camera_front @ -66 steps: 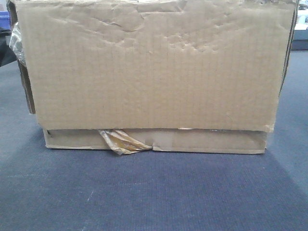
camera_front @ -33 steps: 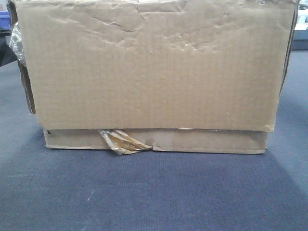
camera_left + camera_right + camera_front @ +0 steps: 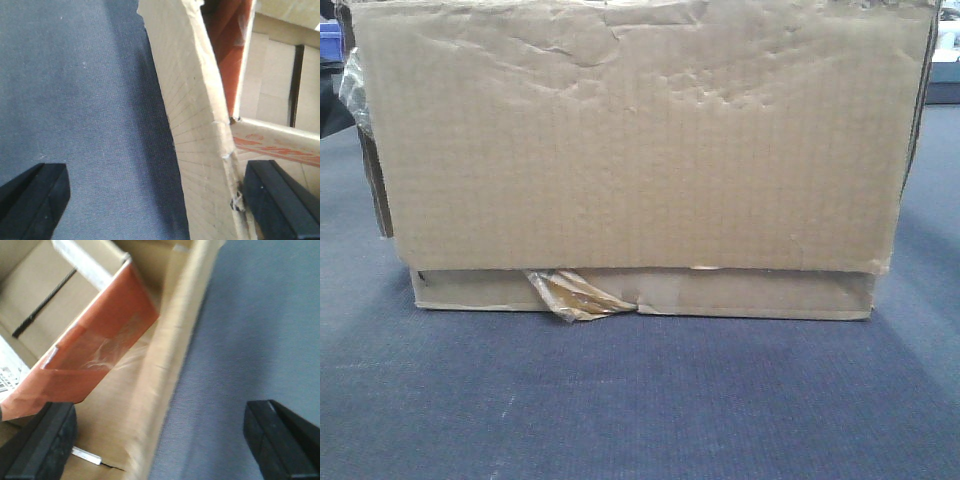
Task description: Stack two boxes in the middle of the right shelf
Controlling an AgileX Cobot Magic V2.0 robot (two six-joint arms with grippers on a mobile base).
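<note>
The box (image 3: pixel 640 150) fills the front view and rests on the blue-grey carpet (image 3: pixel 640 400), exactly where it sat a second ago; nothing has lifted. The left tool (image 3: pixel 155 200) and the right tool (image 3: pixel 160 440) each straddle a side wall, fingers spread apart and not clamped. Closing on the walls looks like the next step. The shelf is out of sight.
</note>
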